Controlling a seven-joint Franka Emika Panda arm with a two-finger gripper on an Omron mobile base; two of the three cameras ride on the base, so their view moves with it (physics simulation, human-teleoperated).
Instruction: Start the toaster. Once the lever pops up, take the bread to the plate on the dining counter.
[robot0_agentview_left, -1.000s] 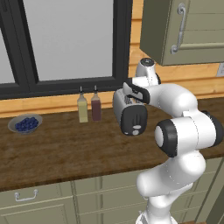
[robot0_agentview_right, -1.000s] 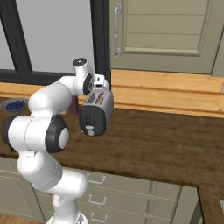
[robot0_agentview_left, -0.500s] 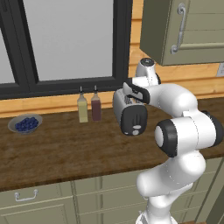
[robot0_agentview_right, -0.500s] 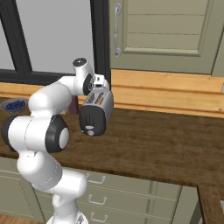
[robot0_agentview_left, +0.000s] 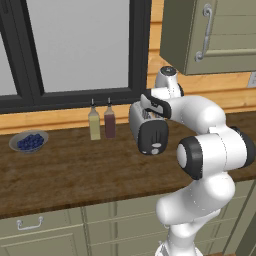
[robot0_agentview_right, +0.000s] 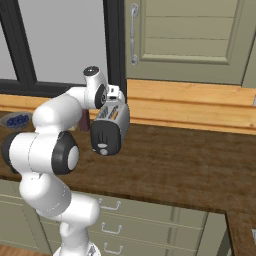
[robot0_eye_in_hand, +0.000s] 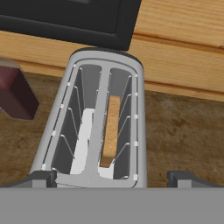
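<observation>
Nothing has moved since the earlier frames: the arm, the toaster (robot0_agentview_left: 148, 131) and everything on the counter (robot0_agentview_left: 75, 170) sit exactly where they were a second ago.

The toaster stands on the wooden kitchen counter below the window (robot0_agentview_left: 75, 45), its black end panel facing the robot. The gripper (robot0_eye_in_hand: 111, 177) hangs directly above the toaster, looking down into its slots. Its jaws are spread wide, one tip showing at each lower corner of the hand view, the left one overlapping the toaster's edge and the right one clear of it, and they hold nothing.

In the hand view the toaster has two long slots. The bread (robot0_eye_in_hand: 110, 131) stands on edge in the right-hand slot, seen as a thin tan strip sunk below the rim. The left-hand slot carries no slice.

To the left of the toaster, near the back wall, stand two bottles just beside each other: a yellowish bottle (robot0_agentview_left: 94, 124) and a dark red bottle (robot0_agentview_left: 109, 121). Further left, well apart from them, a grey bowl of blueberries (robot0_agentview_left: 29, 142) rests on the counter. A cupboard (robot0_agentview_left: 210, 35) hangs above and to the right.
</observation>
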